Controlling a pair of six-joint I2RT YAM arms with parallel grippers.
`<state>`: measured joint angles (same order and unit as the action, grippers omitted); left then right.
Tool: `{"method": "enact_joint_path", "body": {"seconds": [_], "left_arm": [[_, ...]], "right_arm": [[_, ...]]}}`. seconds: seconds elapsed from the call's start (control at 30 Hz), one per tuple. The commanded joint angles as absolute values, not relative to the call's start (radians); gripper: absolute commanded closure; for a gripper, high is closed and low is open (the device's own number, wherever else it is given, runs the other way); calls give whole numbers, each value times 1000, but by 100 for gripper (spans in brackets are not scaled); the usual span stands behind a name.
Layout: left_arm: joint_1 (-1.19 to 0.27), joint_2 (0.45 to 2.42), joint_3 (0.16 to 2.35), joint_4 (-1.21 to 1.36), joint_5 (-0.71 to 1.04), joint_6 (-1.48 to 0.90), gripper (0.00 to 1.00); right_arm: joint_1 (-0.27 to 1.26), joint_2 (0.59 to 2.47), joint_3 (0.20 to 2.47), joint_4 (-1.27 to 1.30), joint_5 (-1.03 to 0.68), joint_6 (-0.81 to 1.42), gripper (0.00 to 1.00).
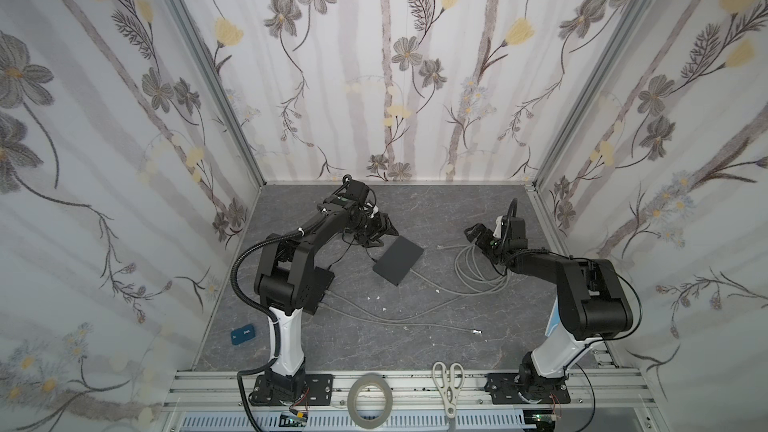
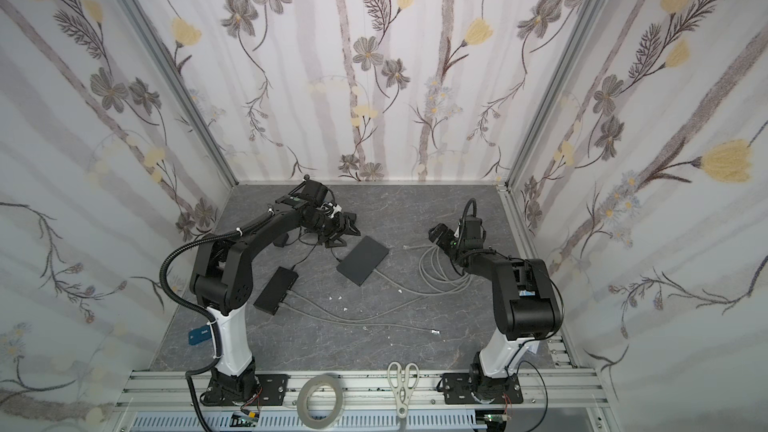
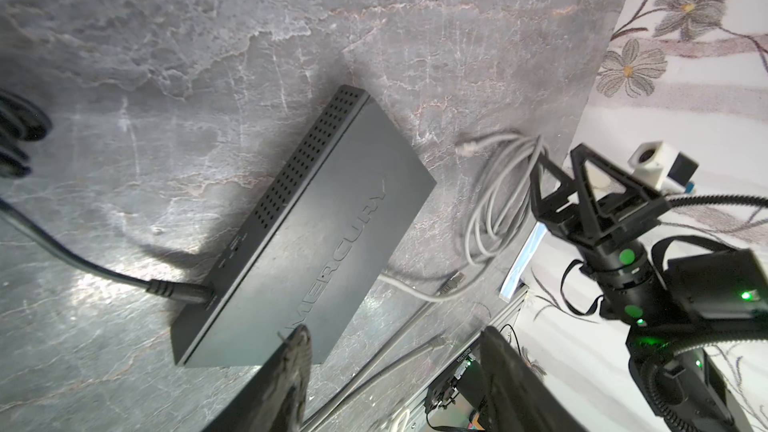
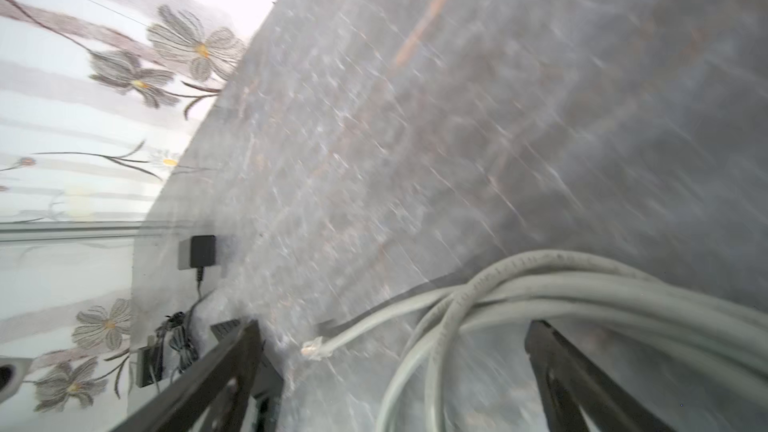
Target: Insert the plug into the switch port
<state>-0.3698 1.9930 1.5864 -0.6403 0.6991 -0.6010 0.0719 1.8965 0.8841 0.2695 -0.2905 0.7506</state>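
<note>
The clear plastic plug [image 4: 317, 347] of the grey cable [image 4: 582, 280] lies on the grey marbled counter [image 4: 457, 118] just ahead of the right tool [image 1: 475, 233], spread wide and empty, its arm [image 1: 540, 261] bent low

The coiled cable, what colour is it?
The coiled cable is light grey, clearest in the right wrist view.

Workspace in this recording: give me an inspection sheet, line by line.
Surface: grey marbled tabletop, small white scraps.
Job's things: flat black network switch; clear plug on grey coiled cable, not inserted.
Clutter: small blue case; second black box; white-handled scissors and tape roll on aluminium front rail.
Hands: left hand open, near switch; right hand open, near plug.
Cables: black power lead enters switch; loose grey cable crosses front.
Surroundings: floral-papered walls.
</note>
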Motion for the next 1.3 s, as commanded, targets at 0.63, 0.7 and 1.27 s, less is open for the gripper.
{"method": "enact_joint_path", "body": {"seconds": [0.63,0.7,1.27], "left_arm": [[-359,1965,1572,-622,718,-602,33],[-360,1969,1574,-620,704,-601,33],[-359,2039,1660,-769,601,-498,33]], "right_arm": [[545,1035,357,585,80,230,0],[528,963,343,541,42,315,0],[593,1375,758,-96,-267,-87,50]]}}
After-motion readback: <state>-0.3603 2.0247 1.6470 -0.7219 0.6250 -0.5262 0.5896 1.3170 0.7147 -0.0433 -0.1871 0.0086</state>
